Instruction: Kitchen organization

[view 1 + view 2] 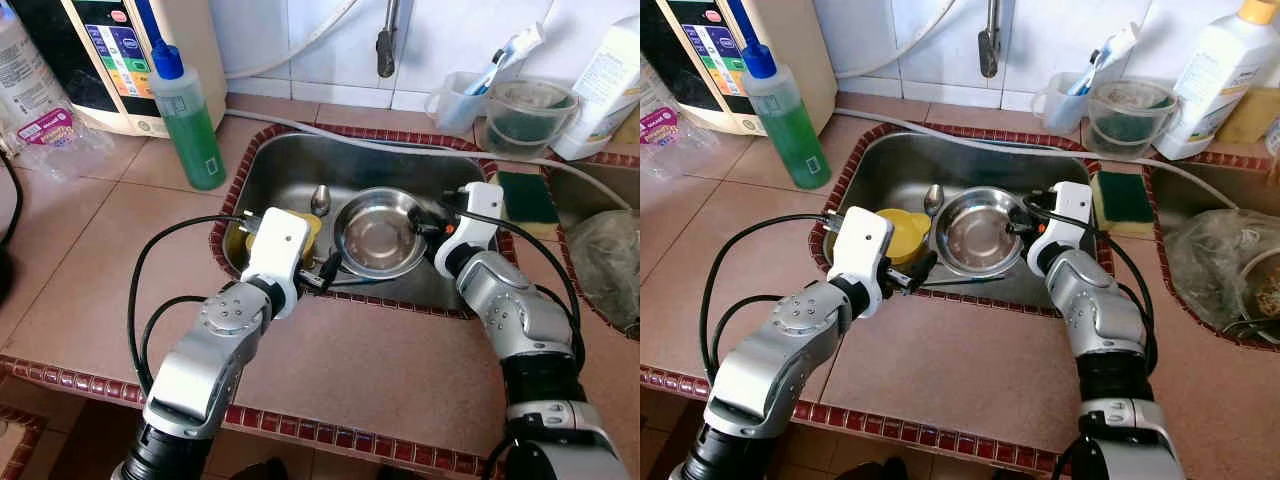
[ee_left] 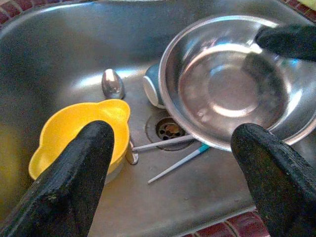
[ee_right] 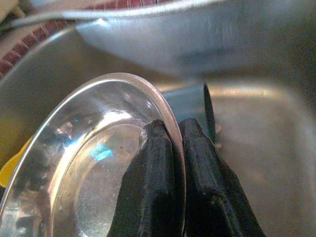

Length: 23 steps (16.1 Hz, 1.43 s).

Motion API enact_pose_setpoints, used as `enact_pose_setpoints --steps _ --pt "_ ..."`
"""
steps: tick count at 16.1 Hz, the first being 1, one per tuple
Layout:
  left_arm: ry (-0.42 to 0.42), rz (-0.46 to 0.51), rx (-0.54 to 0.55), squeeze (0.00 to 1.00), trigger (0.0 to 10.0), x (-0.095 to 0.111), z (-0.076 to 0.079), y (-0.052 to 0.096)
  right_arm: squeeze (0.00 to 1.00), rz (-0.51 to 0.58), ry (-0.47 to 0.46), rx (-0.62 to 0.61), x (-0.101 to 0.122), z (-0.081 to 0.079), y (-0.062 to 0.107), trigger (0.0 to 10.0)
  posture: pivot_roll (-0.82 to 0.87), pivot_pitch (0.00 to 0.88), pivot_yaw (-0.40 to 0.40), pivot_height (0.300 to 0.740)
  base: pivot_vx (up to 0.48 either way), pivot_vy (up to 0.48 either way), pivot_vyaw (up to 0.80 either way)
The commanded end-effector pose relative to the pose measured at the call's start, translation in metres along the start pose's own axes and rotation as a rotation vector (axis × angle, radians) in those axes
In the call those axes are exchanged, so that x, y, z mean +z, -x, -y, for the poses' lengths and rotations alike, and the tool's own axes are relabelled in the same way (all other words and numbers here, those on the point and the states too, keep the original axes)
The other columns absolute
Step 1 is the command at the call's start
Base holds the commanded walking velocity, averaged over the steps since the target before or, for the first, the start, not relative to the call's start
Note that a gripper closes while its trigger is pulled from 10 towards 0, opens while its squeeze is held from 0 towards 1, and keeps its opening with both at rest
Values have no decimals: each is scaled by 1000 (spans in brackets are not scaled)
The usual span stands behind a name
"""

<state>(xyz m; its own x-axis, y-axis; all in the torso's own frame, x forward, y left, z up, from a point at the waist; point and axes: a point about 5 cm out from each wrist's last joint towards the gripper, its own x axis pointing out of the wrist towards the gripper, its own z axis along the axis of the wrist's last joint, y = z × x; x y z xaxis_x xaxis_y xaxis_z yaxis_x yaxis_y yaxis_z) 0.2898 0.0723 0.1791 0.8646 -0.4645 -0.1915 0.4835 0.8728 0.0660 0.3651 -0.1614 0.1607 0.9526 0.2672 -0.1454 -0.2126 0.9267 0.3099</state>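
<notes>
Right gripper [image 3: 173, 148] clamped on the rim of a steel bowl [image 1: 378, 233], bowl tilted inside the steel sink [image 1: 290, 165], left gripper [image 2: 173, 163] with fingers wide apart just before the bowl, over a yellow cup [image 2: 81, 133], a spoon [image 2: 112, 83] near the drain, tiled worktop [image 1: 110, 270] around the sink

- My right gripper [image 3: 177, 132] reaches up from the lower edge of the frame, its two black fingers [image 3: 153, 187] pressed close together.
- The fingers pinch the thin rim of a steel bowl [image 3: 84, 177]: one finger lies inside the bowl, the other outside.
- The bowl is tilted, its shiny interior reflecting light.
- Behind the rim, a dark blue-grey cup [image 3: 190, 103] lies partly hidden.
- A sliver of a yellow object [image 3: 12, 168] shows past the bowl's far edge.
- The sink [image 3: 261, 128], of stainless steel, surrounds everything; its wall rises behind.
- Red-brown edging tiles [image 3: 44, 37] border the sink's rim.
</notes>
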Motion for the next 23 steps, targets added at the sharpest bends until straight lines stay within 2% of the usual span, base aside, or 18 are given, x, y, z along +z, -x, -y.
enact_pose_setpoints --steps 1,8,9,10,14,17,20,22,23 --pt "-8 1 -21 0 10000 1 5 3 0 -19 -35 0 -1 2 -1 10000 -86 207 25 740 0 0 0" --pt "-16 -1 -68 0 10000 1 16 6 0 -86 -75 -14 -15 8 -6 10000 -82 203 25 740 0 0 0" --pt "-15 -2 -72 0 10000 1 17 6 325 -85 -64 -13 -16 8 -6 10000 -81 202 26 740 0 0 0" --pt "-16 -2 -73 0 10000 1 17 6 1000 -88 -63 -19 -16 10 -6 10000 -81 202 26 740 0 0 0" --pt "-17 -6 -72 0 10000 1 16 6 1000 -82 -84 -41 -17 13 -7 10000 -82 204 27 740 0 0 0" --pt "-19 -7 -67 0 10000 1 13 5 1000 -36 -102 -20 -10 12 -8 10000 -85 202 29 740 0 0 0" --pt "-33 12 -61 0 10000 2 9 4 1000 67 -96 14 5 9 -8 10000 -88 197 30 740 0 0 0" --pt "-43 40 -26 0 10000 4 -1 2 1000 212 -76 43 25 3 -2 10000 -94 182 30 740 0 0 0" --pt "-81 105 6 0 10000 9 -8 2 1000 291 -54 42 35 1 3 10000 -95 177 29 740 0 0 0"
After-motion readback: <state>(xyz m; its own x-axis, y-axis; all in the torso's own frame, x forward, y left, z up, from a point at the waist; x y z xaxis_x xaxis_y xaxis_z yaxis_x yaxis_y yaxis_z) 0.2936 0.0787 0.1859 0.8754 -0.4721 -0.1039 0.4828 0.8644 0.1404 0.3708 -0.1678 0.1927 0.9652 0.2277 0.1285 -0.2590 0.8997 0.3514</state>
